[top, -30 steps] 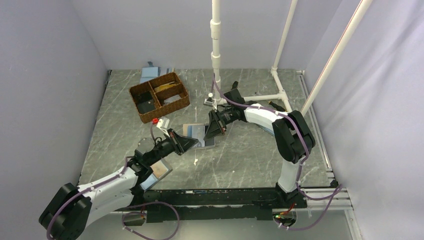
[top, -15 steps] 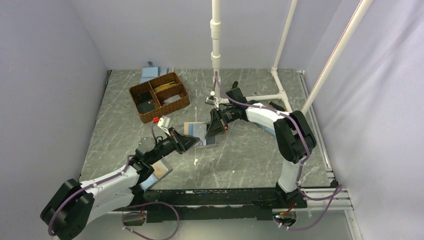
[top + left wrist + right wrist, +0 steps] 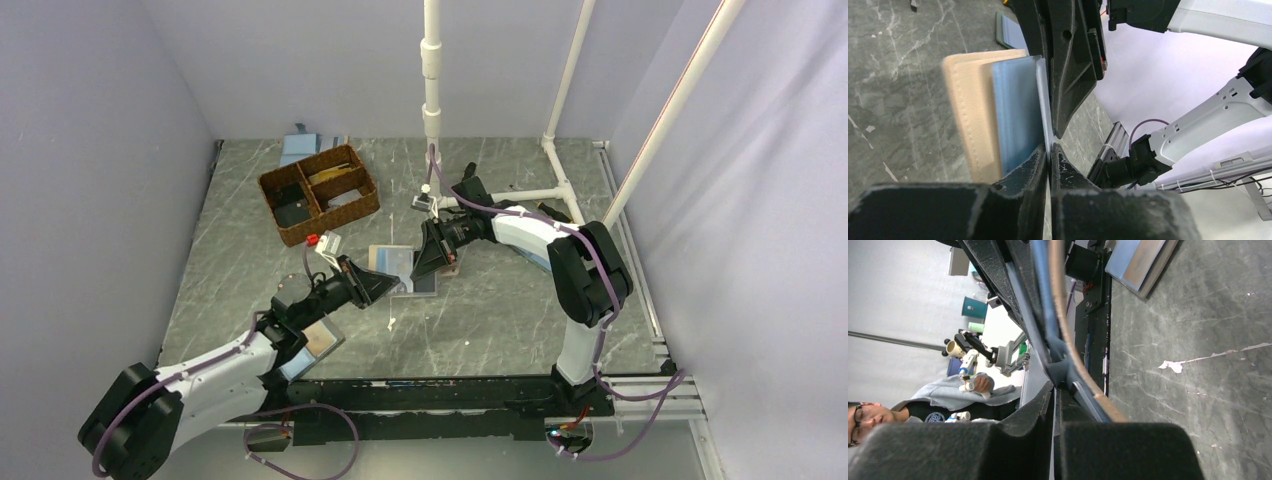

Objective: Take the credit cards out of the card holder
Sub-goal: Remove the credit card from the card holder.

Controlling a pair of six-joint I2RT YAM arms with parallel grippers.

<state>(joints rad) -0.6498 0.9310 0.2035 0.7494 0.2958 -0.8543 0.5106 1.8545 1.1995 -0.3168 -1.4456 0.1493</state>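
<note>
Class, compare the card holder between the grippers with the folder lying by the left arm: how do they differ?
The card holder is pinched by the left gripper and right gripper; the folder lies untouched. The card holder shows light blue with tan edging; the folder has one brown half. The card holder is at the middle of the table; the folder is near its front edge. Both are flat and partly blue.
</note>
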